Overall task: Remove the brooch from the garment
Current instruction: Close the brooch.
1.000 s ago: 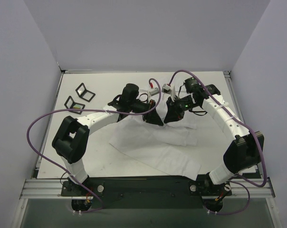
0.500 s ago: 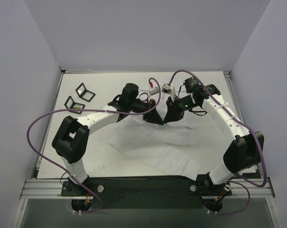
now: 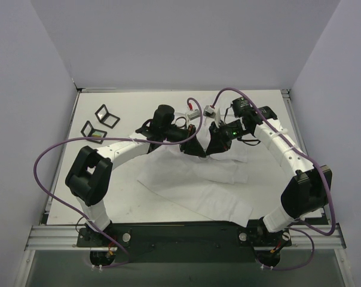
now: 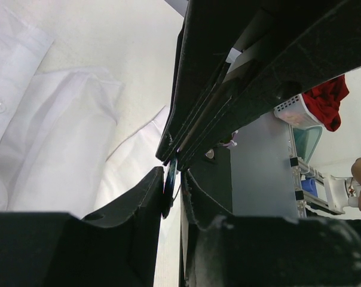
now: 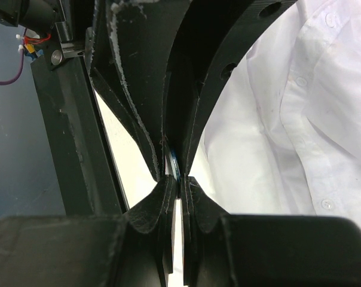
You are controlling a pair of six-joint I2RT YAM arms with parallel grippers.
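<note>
The white garment lies spread on the table, and also shows in the left wrist view and the right wrist view. The brooch is a small dark blue disc, seen edge-on. My left gripper and right gripper meet tip to tip over the middle of the shirt. The right gripper is shut on the disc's rim. The left gripper stands closed around the disc, one pad on its face and a thin pin toward the other. In the top view the brooch shows faintly at the gripper tips.
Two black-framed square pieces lie at the back left of the table. Small white clips sit behind the grippers. Purple cables loop over both arms. Grey walls close in the table.
</note>
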